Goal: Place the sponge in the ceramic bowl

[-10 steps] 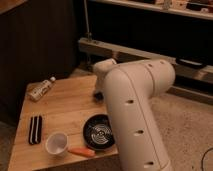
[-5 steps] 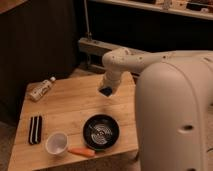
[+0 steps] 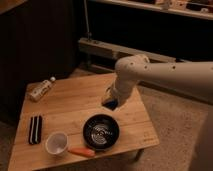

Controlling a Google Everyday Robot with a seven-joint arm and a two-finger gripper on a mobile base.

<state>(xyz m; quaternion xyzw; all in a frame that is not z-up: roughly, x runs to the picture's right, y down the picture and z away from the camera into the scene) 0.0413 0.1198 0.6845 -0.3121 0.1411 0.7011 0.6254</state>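
Note:
The ceramic bowl [image 3: 101, 131], black with pale swirl lines inside, sits near the front edge of the wooden table [image 3: 75, 105]. My gripper [image 3: 110, 102] hangs just above and behind the bowl's far right rim, at the end of the white arm [image 3: 150, 75] that reaches in from the right. A blue patch at the gripper's tip is the sponge [image 3: 112, 104], held between the fingers above the table.
A white cup [image 3: 56, 143] and an orange carrot [image 3: 82, 151] lie at the front edge left of the bowl. A black-and-white striped item [image 3: 35, 129] lies at the left. A pale bottle [image 3: 41, 88] lies at the back left corner.
The arm has swung away from the camera and now reaches in from the right. The gripper has come up and forward from the table's back edge toward the bowl.

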